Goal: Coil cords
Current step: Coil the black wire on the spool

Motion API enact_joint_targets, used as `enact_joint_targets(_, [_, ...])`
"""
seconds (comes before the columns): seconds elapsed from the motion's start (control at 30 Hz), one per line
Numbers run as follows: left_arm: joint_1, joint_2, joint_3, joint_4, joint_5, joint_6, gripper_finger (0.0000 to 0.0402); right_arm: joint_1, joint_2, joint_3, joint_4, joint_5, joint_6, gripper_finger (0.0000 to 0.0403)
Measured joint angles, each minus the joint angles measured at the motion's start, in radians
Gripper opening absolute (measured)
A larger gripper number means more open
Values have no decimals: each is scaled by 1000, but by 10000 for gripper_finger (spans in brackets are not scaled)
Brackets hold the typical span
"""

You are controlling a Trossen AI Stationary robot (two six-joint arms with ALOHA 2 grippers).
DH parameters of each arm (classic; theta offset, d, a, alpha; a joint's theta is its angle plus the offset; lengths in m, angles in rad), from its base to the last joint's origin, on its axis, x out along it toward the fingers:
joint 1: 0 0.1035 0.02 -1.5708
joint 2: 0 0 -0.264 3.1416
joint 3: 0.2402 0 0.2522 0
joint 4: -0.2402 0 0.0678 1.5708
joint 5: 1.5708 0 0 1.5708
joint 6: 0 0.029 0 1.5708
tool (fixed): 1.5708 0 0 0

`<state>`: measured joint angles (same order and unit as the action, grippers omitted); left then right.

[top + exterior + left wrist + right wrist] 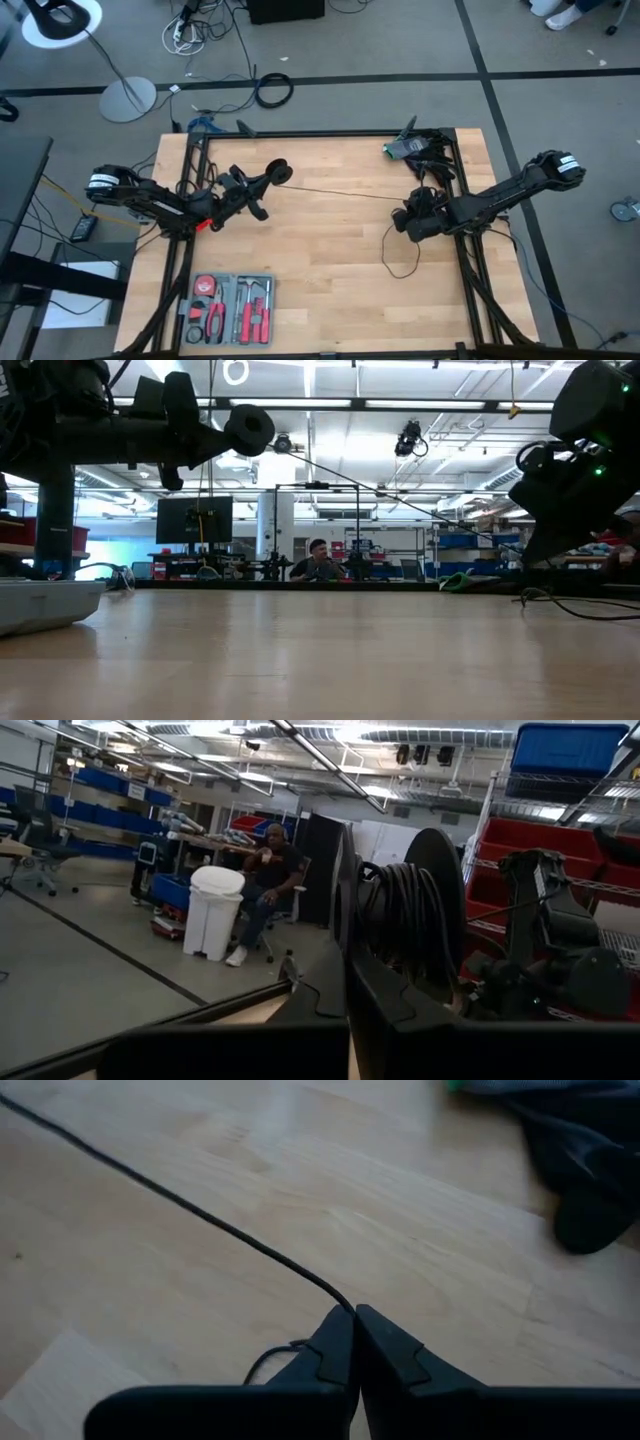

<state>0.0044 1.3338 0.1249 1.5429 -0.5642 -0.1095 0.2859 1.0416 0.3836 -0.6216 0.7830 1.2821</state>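
The cord (340, 193) is one thin black wire, stretched in a nearly straight line above the worktop (320, 290) from the round black puck (279, 171) on the left to the right side. There its rest lies in a loose loop on the wood.

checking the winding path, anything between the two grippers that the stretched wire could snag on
Nothing visible: the wire runs taut over bare table from the left gripper, shut on the spool, to the right gripper.
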Motion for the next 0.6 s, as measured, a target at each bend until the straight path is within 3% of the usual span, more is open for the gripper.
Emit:
enact_joint_targets(0.23, [0, 0, 0, -19, 0, -2, 0, 15, 0, 0, 79, -5, -102, 30])
enact_joint_targets(0.6, [0, 0, 0, -85, 32, -28, 0, 9, -31, 0, 162, 17, -275, 96])
